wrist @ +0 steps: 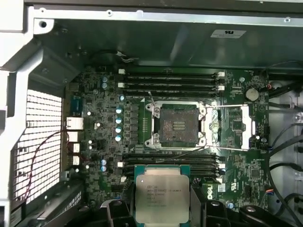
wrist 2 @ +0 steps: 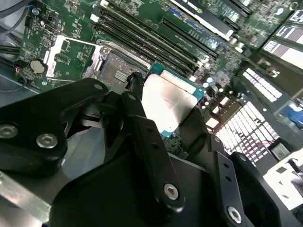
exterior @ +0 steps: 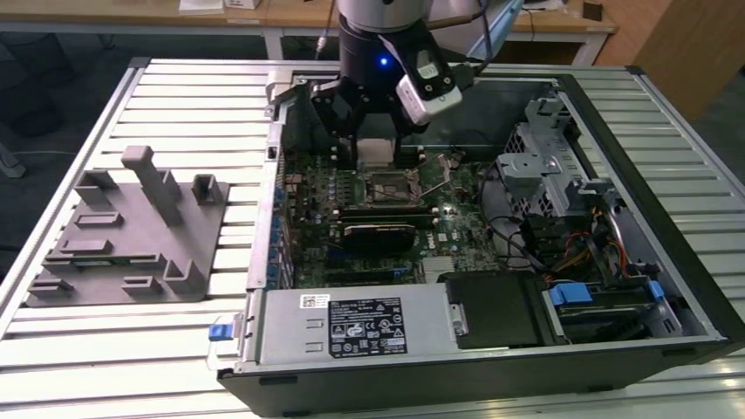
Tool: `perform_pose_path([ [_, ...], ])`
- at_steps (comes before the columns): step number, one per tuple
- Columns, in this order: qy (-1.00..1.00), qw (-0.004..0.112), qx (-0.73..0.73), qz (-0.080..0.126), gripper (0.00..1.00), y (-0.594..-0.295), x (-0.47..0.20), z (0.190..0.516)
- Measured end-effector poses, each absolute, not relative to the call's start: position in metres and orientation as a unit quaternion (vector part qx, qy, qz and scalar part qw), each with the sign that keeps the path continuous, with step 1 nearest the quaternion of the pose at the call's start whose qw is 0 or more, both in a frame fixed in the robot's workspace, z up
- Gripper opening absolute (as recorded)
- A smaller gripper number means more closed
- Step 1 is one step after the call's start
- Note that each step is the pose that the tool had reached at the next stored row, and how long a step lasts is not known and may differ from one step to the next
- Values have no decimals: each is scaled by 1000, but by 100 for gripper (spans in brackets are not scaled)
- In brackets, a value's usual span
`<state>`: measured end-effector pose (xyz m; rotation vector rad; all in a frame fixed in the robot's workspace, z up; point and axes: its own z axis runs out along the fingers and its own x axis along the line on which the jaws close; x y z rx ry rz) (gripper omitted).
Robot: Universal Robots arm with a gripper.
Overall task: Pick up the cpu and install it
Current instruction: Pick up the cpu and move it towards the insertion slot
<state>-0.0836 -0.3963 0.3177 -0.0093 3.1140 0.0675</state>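
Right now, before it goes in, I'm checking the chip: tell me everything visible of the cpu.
The cpu is a thin square chip with a pale silvery metal lid, printed on top, on a green rim. It is held by opposite edges in the gripper, lid up, above the motherboard, short of the open socket.

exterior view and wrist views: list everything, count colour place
cpu: one, silvery top, held over the motherboard, not in the socket
socket: one, dark, open and empty, on the motherboard
motherboard: one, green, inside the computer case
computer case: one, black, open on the table
tray: one, grey, on the table, exterior view's left of the computer case
table: one, pale slatted metal
gripper: one, black, shut on the cpu
arm: one, silver and black, over the computer case
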Motion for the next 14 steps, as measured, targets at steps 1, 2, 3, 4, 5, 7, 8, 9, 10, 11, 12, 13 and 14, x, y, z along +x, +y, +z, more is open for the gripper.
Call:
perform_pose_path([
  [1,1000,13,-3,22,55,-395,-83,316],
  [2,1000,13,-3,22,55,-394,-82,314],
  [3,1000,13,-3,22,55,-393,-82,312],
  [4,1000,13,-4,22,55,-392,-81,311],
  [5,1000,13,-4,22,55,-390,-81,309],
  [7,1000,13,-4,22,55,-387,-81,306],
  [8,1000,13,-5,22,55,-385,-80,304],
  [9,1000,13,-5,23,55,-381,-80,301],
  [10,1000,13,-5,23,55,-379,-80,299],
  [11,1000,13,-6,23,55,-378,-79,298],
  [12,1000,13,-6,23,55,-376,-79,296],
  [13,1000,13,-6,23,55,-374,-79,294],
  [14,1000,13,-6,23,55,-372,-78,292],
])
